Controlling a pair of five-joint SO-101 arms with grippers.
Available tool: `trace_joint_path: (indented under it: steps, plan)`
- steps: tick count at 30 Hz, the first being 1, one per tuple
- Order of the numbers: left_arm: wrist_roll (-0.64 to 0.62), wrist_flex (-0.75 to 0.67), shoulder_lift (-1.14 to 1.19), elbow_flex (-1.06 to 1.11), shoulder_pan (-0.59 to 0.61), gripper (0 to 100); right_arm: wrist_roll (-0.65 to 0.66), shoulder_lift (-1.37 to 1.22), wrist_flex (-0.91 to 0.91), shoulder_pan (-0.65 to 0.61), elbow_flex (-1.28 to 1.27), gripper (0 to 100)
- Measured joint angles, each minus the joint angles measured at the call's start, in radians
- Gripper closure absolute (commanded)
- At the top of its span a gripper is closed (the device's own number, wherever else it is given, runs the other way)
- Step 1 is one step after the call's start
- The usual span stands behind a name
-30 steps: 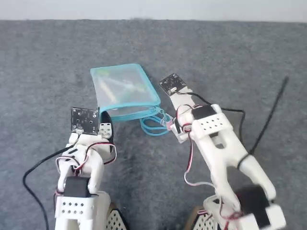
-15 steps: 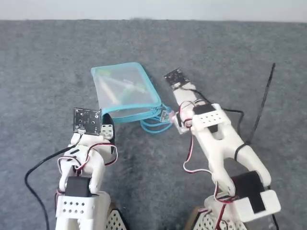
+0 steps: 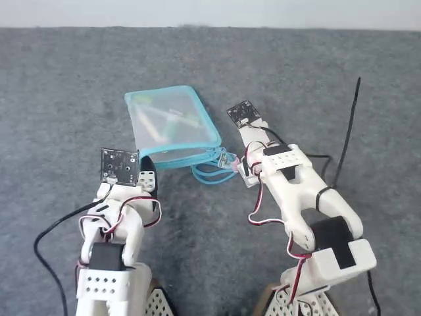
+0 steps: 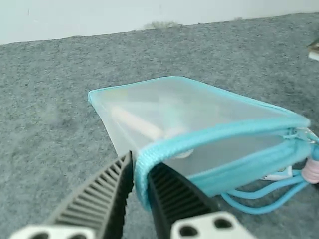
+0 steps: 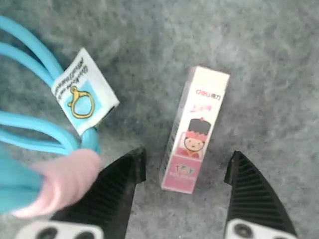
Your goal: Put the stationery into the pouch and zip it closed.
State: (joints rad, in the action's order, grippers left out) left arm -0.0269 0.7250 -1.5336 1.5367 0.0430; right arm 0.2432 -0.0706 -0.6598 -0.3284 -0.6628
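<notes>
I had the left gripper pinching the turquoise-trimmed translucent pouch, apparently unzipped; the right gripper gaped around an unpacked pink-and-white box beside it.

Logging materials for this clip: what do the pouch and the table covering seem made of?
The pouch looks like soft frosted plastic: contents show dimly through; turquoise fabric-like edging. The table covering looks like grey felt or short-pile carpet, matte and fuzzy.

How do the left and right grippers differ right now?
The left gripper is shut on the pouch, pinching its turquoise edge; the right gripper is open and grips nothing. The left gripper holds fabric, while the right gripper straddles a small pink-and-white box lying on the grey carpet, without touching it. Both have black ribbed fingers.
</notes>
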Motion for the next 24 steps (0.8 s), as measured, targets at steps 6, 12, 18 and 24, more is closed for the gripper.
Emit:
trace_joint_path:
  steps: [6,12,18,24]
  plan:
    - [0.0,0.0,0.0,0.0,0.0,99,0.002,0.002,0.002,0.008,0.003,97.3]
    - [0.0,0.0,-0.002,0.012,0.0,99,0.002,0.002,-0.014,0.028,0.011,99.1]
    - [0.006,-0.032,-0.002,0.052,-0.002,99,0.002,0.15,-0.221,0.095,0.014,99.1]
    - [0.009,-0.041,-0.002,0.08,-0.052,99,0.003,0.528,-0.545,0.087,0.012,99.1]
